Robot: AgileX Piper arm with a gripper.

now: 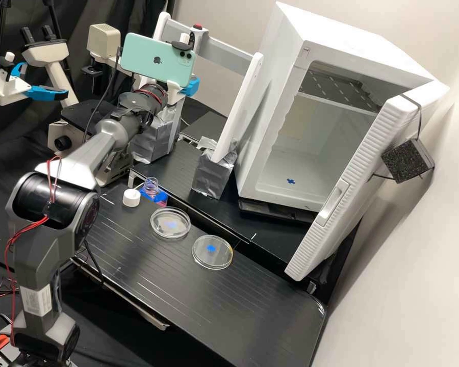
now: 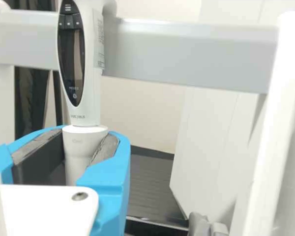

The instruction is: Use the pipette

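So I'm standing here looking at this setup, and the pincer (image 1: 190,87) is clenched on the pipette (image 2: 77,59) — in the wrist view you can see one blue finger (image 2: 110,169) on each side of its pale lower part. The pipette is upright, right by a grey crossbar (image 2: 187,54) with white posts (image 2: 273,123) at its ends. In the high view there's a mint-green phone (image 1: 153,58) just beside the pincer, partly blocking it

Down on the black table (image 1: 188,295), a small open bottle (image 1: 151,187) sits in a blue holder (image 1: 160,198) with a white cap (image 1: 131,198) lying near it. Next to those are two round clear dishes (image 1: 181,233), side by side but not touching, each with a blue mark showing. Past them stands a big white cabinet (image 1: 264,137), door (image 1: 359,168) wide open, with a wire shelf (image 1: 336,92) up inside and another blue mark on its floor — plus a black block (image 1: 407,160) strapped to the door's outside
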